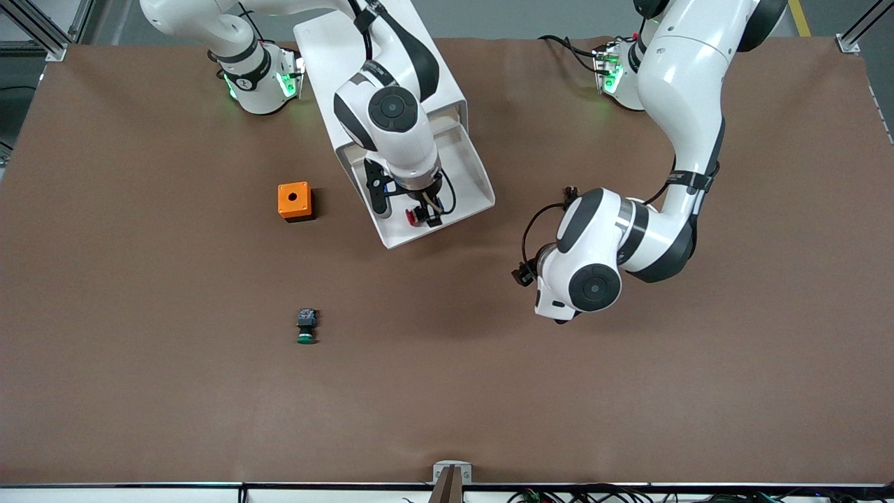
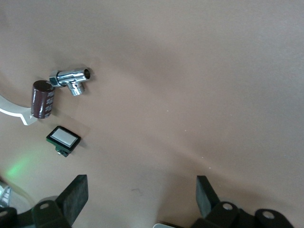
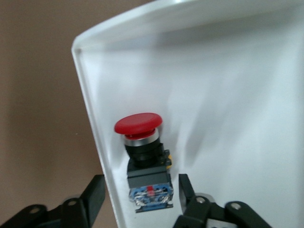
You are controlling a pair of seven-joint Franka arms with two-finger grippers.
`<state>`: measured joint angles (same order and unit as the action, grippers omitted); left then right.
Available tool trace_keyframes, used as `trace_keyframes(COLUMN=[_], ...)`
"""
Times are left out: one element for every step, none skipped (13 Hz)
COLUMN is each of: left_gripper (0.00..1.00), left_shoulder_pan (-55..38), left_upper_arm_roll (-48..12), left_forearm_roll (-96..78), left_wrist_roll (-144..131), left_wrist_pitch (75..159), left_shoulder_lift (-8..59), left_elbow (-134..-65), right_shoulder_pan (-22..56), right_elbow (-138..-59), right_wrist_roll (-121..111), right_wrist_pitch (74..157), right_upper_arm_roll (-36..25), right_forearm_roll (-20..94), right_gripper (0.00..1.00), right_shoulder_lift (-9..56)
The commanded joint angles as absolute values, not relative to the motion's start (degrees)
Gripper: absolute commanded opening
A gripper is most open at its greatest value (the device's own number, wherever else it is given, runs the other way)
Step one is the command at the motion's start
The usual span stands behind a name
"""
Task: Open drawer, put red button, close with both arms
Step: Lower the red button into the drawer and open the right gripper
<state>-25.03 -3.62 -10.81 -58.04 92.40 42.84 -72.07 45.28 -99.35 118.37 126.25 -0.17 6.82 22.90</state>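
Green button [image 1: 306, 327] isolated | red button [image 3: 142, 154] at drawer [image 1: 466, 175] rim; right end effector [image 3: 137, 192] released

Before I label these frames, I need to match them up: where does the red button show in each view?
Front view: the red button lies in the open white drawer, under the right gripper.
Left wrist view: not in it; only the brown table, small parts and the open left gripper.
Right wrist view: the red button lies in the drawer, by its side wall.
Shared landmark: the drawer's white wall.
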Motion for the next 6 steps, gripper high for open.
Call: trace_keyframes(left_gripper=[1.0,1.0,1.0,1.0,1.0,1.0], left_shoulder_pan=[-25.3,-25.3,-25.7,-25.9,-26.2,-26.5], left_upper_arm_roll=[-3.7,-3.7,-3.7,-3.7,-3.6,-3.6], left_forearm_roll=[-9.6,-9.6,-9.6,-9.6,-9.6,-9.6], left_wrist_roll=[-57.2,-57.2,-57.2,-57.2,-57.2,-57.2], left_wrist_pitch=[93.8,94.0,94.9,95.5,95.8,96.9], left_shoulder_lift=[42.2,42.3,42.4,42.5,42.5,42.5], left_elbow=[-72.9,-72.9,-72.9,-72.9,-72.9,-72.9], right_shoulder_pan=[42.9,41.8,40.4,38.3,36.6,35.1], right_elbow=[-96.0,-95.0,-94.0,-92.7,-91.7,-90.8], right_wrist_roll=[117.4,113.5,109.6,104.6,97.5,90.7], right_wrist_pitch=[125.3,124.6,123.1,121.1,119.5,118.0], right_upper_arm_roll=[-0.1,-0.1,-0.2,-0.2,-0.3,-0.4], right_forearm_roll=[6.9,6.9,6.9,6.9,6.5,6.2], right_gripper=[1.0,1.0,1.0,1.0,1.0,1.0], right_shoulder_lift=[22.4,22.2,21.9,21.4,20.8,20.3])
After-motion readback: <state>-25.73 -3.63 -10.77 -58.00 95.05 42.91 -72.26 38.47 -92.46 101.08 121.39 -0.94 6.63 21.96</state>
